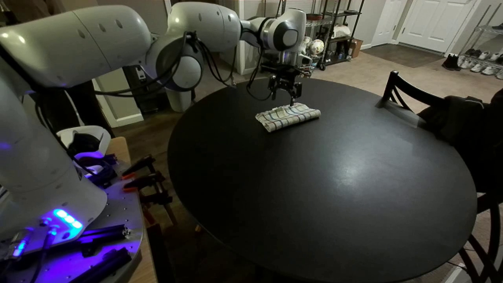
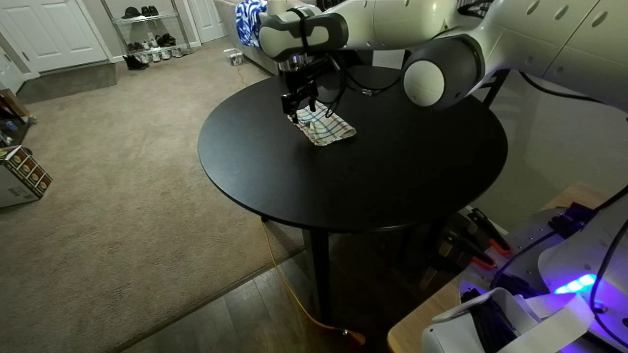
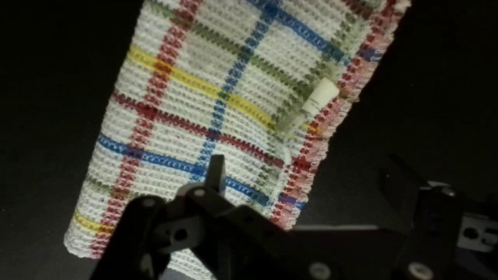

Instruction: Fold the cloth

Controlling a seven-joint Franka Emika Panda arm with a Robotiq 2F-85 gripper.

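The cloth [image 1: 289,116] lies on the round black table [image 1: 334,188] as a narrow rectangle. It is white with red, blue, yellow and green check stripes. It also shows in an exterior view [image 2: 324,128] and fills much of the wrist view [image 3: 186,112], with a smooth, fold-like left edge and a red-hemmed right edge bearing a white tag [image 3: 321,95]. My gripper [image 1: 283,99] is just above the cloth's far edge, pointing down. In the wrist view the gripper [image 3: 307,173] is open: its left finger is over the cloth, its right finger over bare table. The cloth's red-hemmed edge shows between the fingers.
A black chair [image 1: 412,90] with dark fabric stands by the table. Loose cables [image 2: 338,93] hang from the arm close to the cloth. Clamps [image 1: 145,181] sit at the robot's base between it and the table. The table's rim [image 2: 235,196] is round.
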